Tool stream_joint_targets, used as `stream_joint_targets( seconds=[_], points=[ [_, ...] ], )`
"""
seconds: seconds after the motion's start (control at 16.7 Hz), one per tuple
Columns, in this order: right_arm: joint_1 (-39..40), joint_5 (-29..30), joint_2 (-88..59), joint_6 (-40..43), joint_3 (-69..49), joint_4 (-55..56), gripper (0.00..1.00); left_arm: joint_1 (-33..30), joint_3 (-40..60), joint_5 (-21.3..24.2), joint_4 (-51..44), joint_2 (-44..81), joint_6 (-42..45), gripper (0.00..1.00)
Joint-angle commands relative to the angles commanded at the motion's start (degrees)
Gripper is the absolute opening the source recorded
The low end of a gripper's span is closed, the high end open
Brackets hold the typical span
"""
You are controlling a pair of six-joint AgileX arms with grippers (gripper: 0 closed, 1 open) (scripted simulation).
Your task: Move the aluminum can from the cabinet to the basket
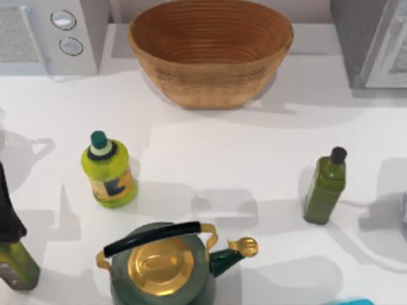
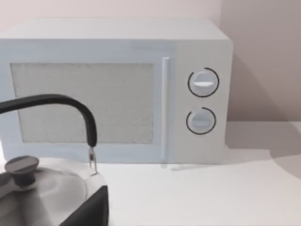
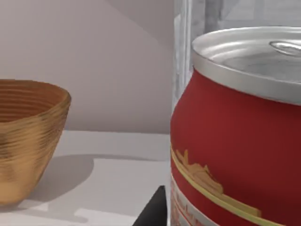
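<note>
A red aluminum can with a shiny silver top looms very close in the right wrist view, in front of the grey speckled cabinet; whether the right gripper holds it cannot be told. From above, the wide tan woven basket stands at the table's back centre, the cabinet at back right, a white two-knob microwave at back left. Nearer the front stand a yellow-green bottle, a dark olive bottle and a green kettle with a gold lid.

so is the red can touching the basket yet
Apart. The right wrist view shows bare white table between the aluminum can and the basket.
</note>
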State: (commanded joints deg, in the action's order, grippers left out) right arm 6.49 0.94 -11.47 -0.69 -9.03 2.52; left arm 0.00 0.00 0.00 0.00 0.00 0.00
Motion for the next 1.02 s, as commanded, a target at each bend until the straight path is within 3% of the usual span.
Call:
stream_joint_targets(
  seconds=[0.42,1.02],
  points=[
    [11.1,7.7,-34.4,-0.3,-24.6,8.8,0.00,0.0,0.0,0.0,0.0,0.0,0.0,1.00],
    [26.8,28.6,-90.8,-0.4,-66.6,21.8,0.00,0.0,0.0,0.0,0.0,0.0,0.0,1.00]
  ],
)
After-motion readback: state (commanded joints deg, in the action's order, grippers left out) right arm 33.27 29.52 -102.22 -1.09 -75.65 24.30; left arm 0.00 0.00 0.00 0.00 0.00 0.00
